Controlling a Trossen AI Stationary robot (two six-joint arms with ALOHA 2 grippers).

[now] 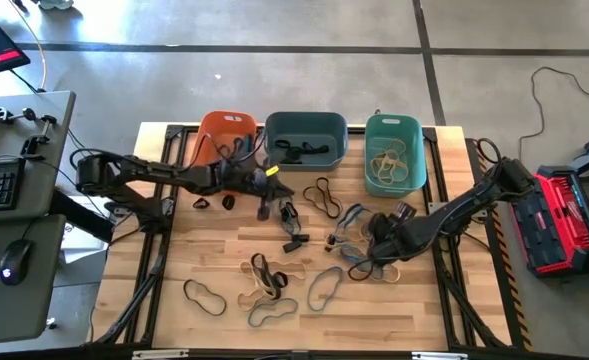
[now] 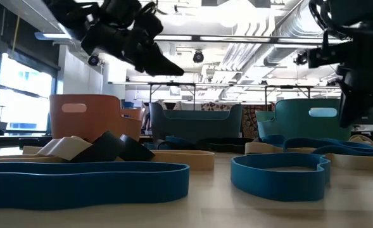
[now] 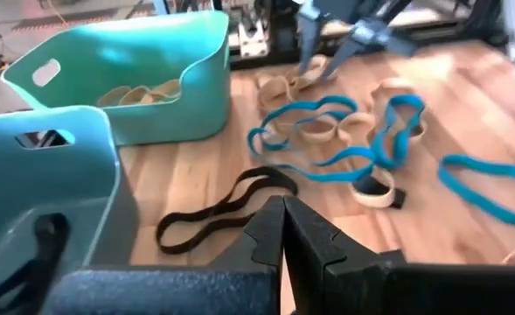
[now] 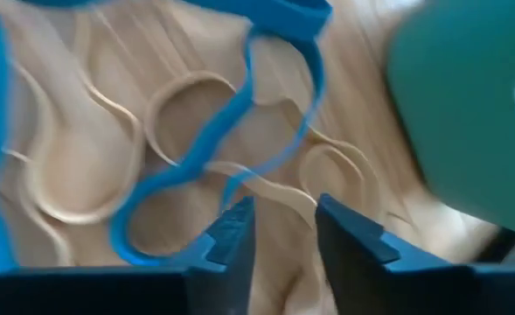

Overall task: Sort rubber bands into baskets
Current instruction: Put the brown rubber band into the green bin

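Fig.: my right gripper (image 4: 279,229), jaws apart, above thin floppy tan rubber band (image 4: 266,182) w/ blue elastic loop (image 4: 206,144) — light, limp; pinch one strand; my left gripper (image 3: 281,229) together, empty.

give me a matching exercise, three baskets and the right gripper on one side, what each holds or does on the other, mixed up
Column one:
1. orange basket
2. blue-grey basket
3. teal basket
4. right gripper

Column two:
a. tan rubber bands inside
b. low over a tangle of blue and tan bands, fingers apart
c. black rubber bands inside
d. farthest left of the row, beside the left gripper

Pairs: 1-d, 2-c, 3-a, 4-b
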